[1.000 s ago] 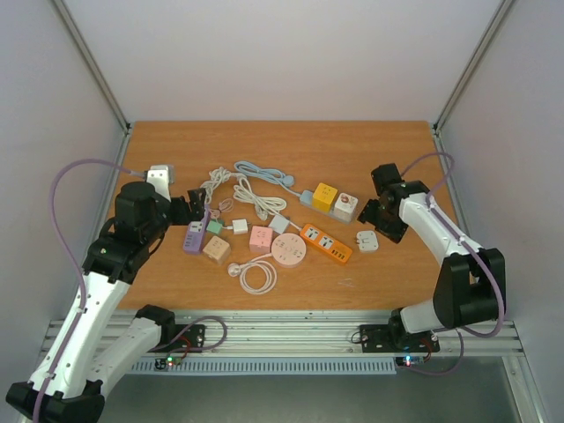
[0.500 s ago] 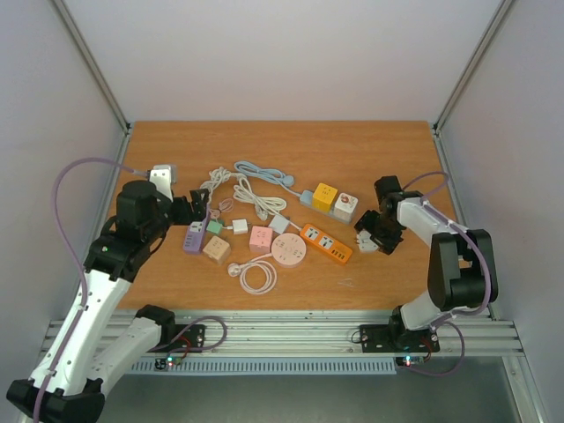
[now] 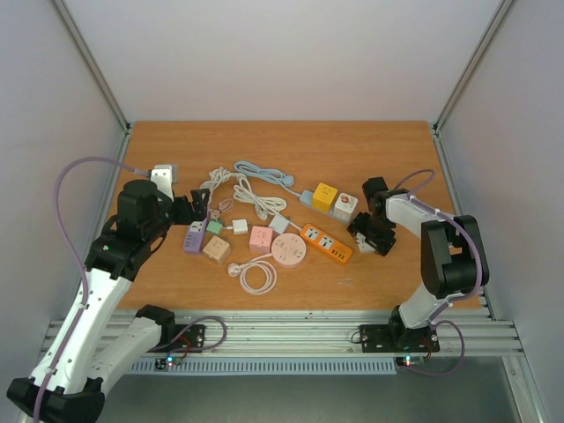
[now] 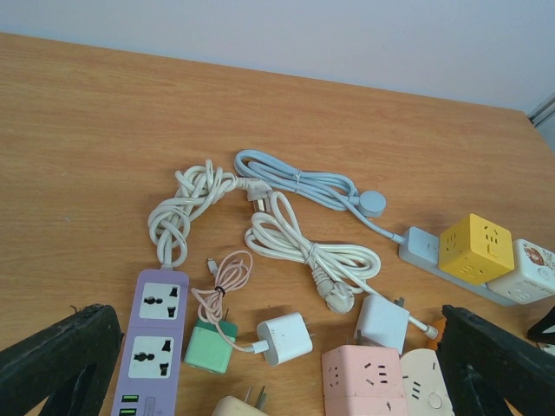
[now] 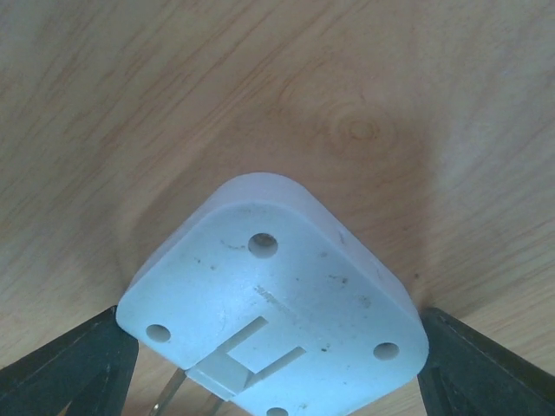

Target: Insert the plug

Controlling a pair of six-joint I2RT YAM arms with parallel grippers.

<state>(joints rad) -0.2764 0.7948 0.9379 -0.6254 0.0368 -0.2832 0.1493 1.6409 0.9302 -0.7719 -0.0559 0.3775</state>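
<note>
Wooden table (image 3: 291, 150): right arm swung inward over the last second. Right gripper (image 3: 370, 236) now straddles the white plug (image 5: 269, 303) lying there, jaws wide; whether they are clamped on it yet cannot be told. Left gripper (image 3: 199, 210) unchanged: wide open, empty.

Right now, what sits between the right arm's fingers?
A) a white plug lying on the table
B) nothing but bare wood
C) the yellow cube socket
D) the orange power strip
A: the right wrist view shows a white plug flat on the table, with one of the right fingers at each of its lower corners. Whether they are already squeezing it cannot be told.
</note>
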